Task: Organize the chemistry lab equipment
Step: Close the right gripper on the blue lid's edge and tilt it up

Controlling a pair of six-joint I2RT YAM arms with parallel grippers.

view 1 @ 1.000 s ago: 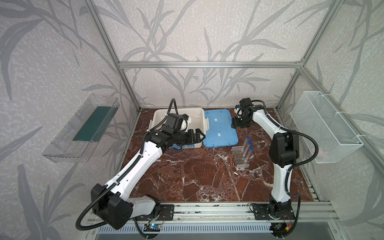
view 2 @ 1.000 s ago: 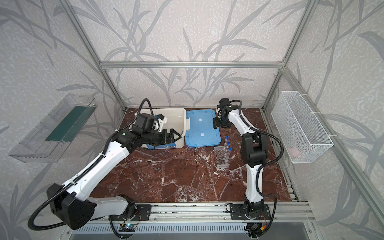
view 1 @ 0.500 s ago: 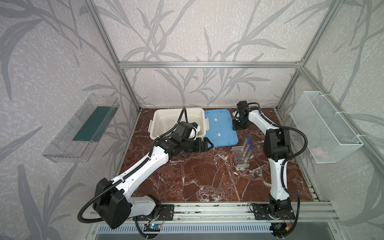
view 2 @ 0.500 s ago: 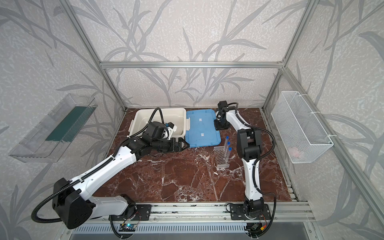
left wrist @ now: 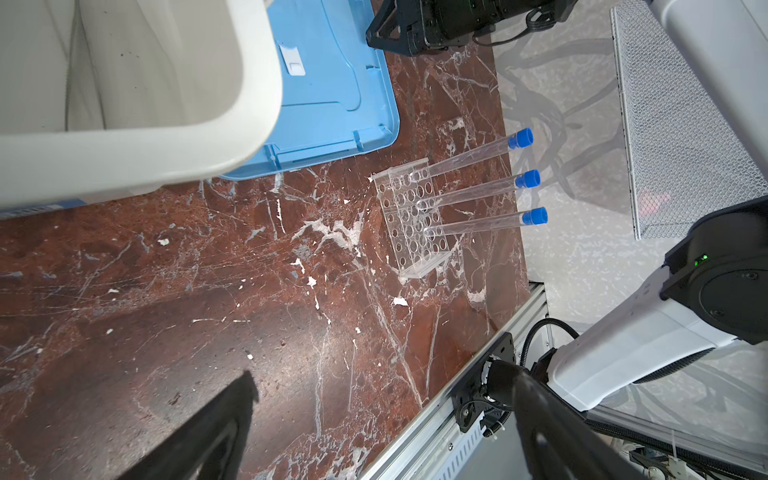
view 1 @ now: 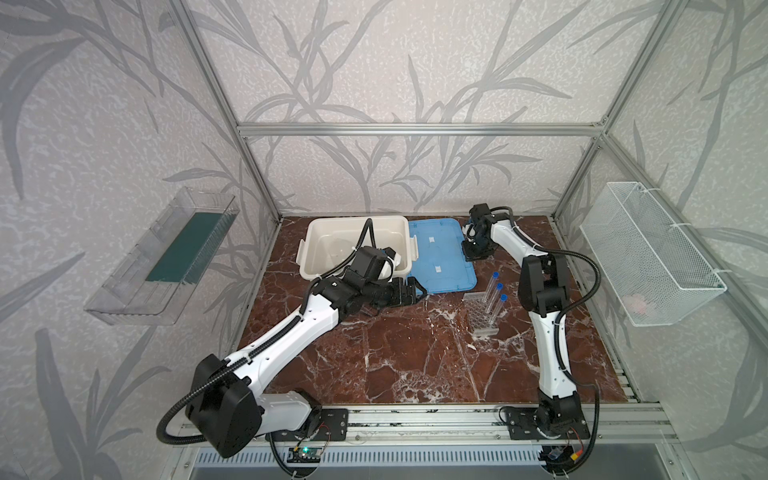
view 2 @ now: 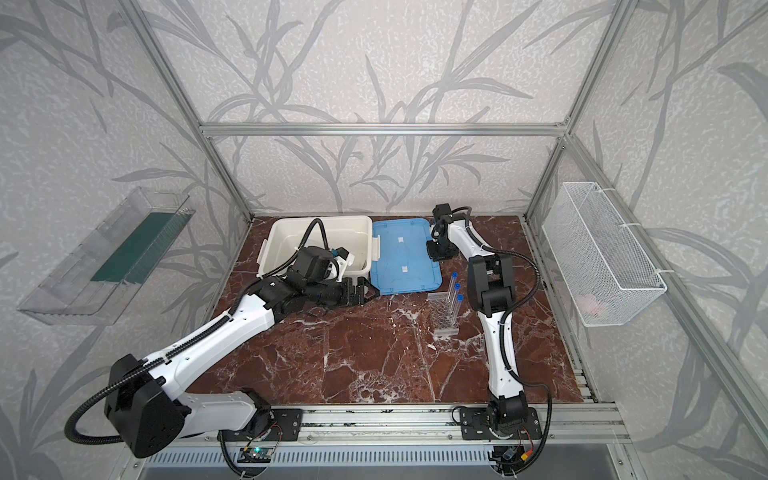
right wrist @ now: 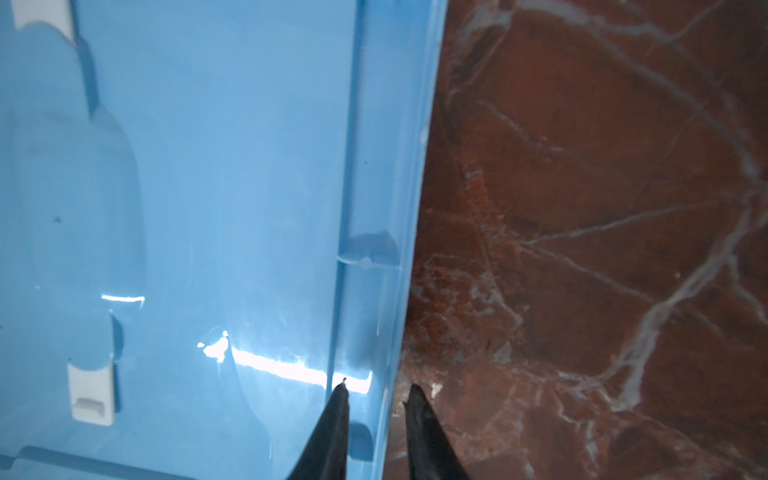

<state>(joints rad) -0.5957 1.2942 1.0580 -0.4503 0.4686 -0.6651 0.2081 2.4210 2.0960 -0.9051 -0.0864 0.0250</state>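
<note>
Right gripper [right wrist: 376, 390] lowered, straddling glossy blue lid [right wrist: 208, 166]

The left arm [view 1: 291, 332] and right arm [view 1: 550, 357] have white shells, black joints, ribbed black cables [view 1: 176, 409]; one joint shows a green light [left wrist: 701, 260].

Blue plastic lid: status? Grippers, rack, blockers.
Left gripper open, empty, by white plastic tub. Right gripper straddles blue plastic lid's rim, grip unconfirmed. Three blue-capped clear tubes standing in clear multi-hole rack. Nothing blocking.
</note>
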